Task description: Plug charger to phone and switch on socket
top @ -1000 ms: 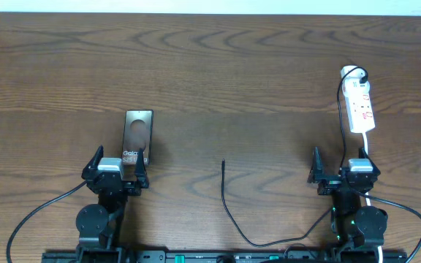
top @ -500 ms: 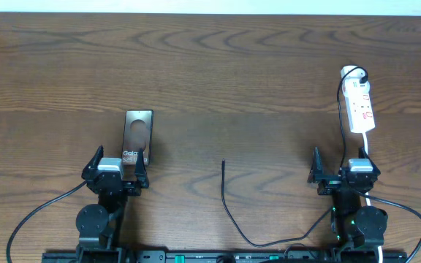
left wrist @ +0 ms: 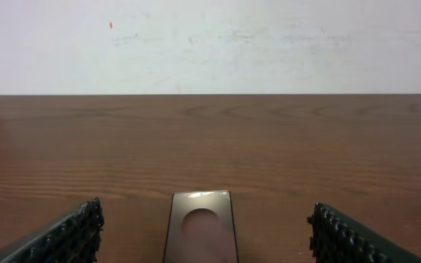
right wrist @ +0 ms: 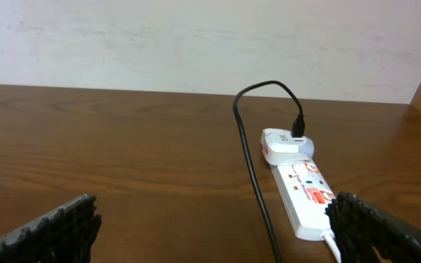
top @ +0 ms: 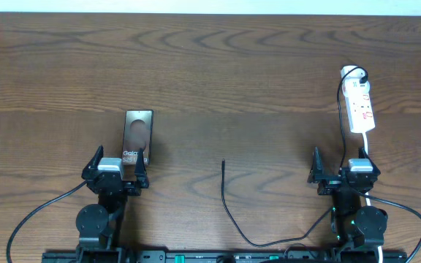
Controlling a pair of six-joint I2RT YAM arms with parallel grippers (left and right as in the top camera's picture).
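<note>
one phone lies flat just ahead of the left gripper, its near end between the wide-spread, empty fingers. the socket lies ahead of the right gripper, likewise spread and empty; the charger runs from its far end back past that gripper, slim tip resting off to its left. dark wood-grain table; pale wall beyond.

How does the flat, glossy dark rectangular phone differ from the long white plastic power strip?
The glossy dark phone is a flat slab; the white power strip is narrower and carries red-orange marks. The phone has nothing plugged in, while the power strip holds a white adapter with a thin black cable. The phone lies on the robot's left, the power strip on its right. Both lie flat on the brown wooden table.
</note>
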